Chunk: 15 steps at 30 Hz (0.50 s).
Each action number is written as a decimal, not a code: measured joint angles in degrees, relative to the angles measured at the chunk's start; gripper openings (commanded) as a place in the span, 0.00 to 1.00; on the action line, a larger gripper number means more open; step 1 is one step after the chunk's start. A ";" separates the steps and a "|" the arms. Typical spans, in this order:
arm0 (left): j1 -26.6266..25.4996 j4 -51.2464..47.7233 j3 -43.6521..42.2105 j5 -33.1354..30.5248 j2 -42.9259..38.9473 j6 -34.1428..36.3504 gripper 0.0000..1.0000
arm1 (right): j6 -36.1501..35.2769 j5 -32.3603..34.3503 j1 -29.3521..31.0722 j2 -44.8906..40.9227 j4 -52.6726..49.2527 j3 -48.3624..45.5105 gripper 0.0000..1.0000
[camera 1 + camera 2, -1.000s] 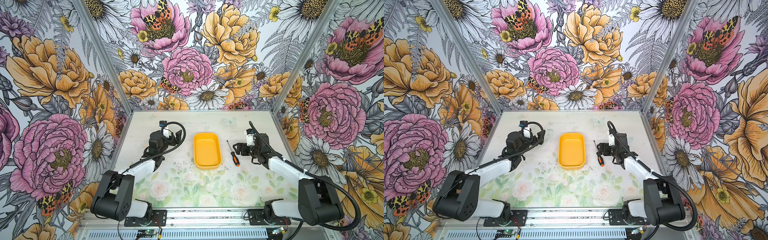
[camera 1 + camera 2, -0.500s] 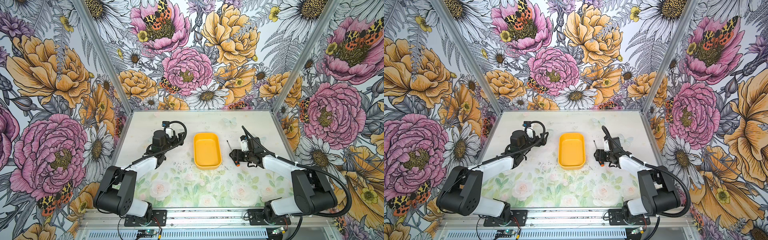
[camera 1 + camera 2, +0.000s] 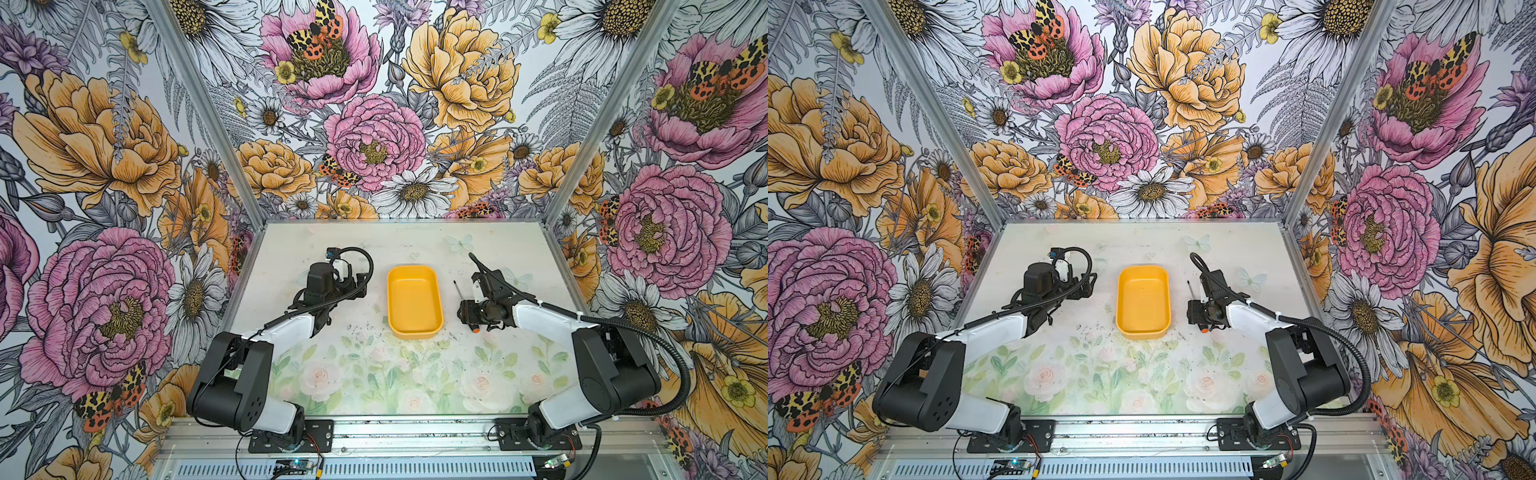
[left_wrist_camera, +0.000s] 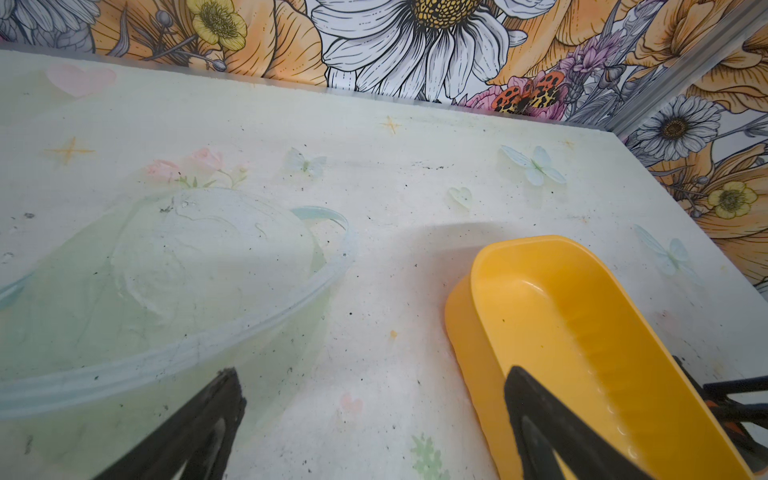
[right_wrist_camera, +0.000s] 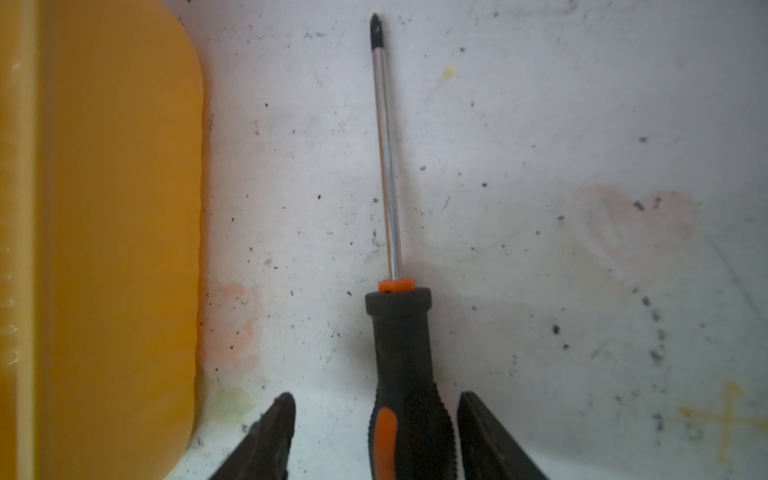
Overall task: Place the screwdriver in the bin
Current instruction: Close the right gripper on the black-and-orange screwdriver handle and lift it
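The screwdriver (image 5: 401, 353), black-handled with orange accents and a thin metal shaft, lies flat on the table to the right of the bin (image 3: 413, 301). Its shaft (image 3: 458, 291) points toward the back wall. My right gripper (image 5: 376, 398) is low over the handle with a finger on each side. The jaws are open, with a wider gap on the bin's side and a narrow one on the far side. In both top views the gripper (image 3: 1196, 311) hides most of the handle. The yellow-orange bin (image 3: 1143, 301) is empty. My left gripper (image 4: 374, 373) hangs open and empty just left of the bin (image 4: 561, 311).
The bin's long wall (image 5: 124, 208) runs parallel to the screwdriver, a short gap away. The table mat (image 3: 374, 374) has a faint floral print with dark specks. Patterned walls enclose the table on three sides.
My right gripper has come down and forward over the screwdriver handle, and its jaws have narrowed around it. My left gripper has moved a little toward the bin.
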 measured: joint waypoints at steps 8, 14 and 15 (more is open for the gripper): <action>0.00 -0.39 0.00 0.02 -1.42 0.02 0.99 | 0.50 1.29 0.31 1.92 -4.35 2.08 0.46; 0.00 -0.57 0.00 0.00 -1.57 0.02 0.99 | 0.81 1.90 0.37 3.80 -5.90 2.86 0.34; 0.00 -0.59 0.00 0.02 -1.57 0.02 0.99 | 0.83 2.01 0.37 3.80 -6.03 3.04 0.27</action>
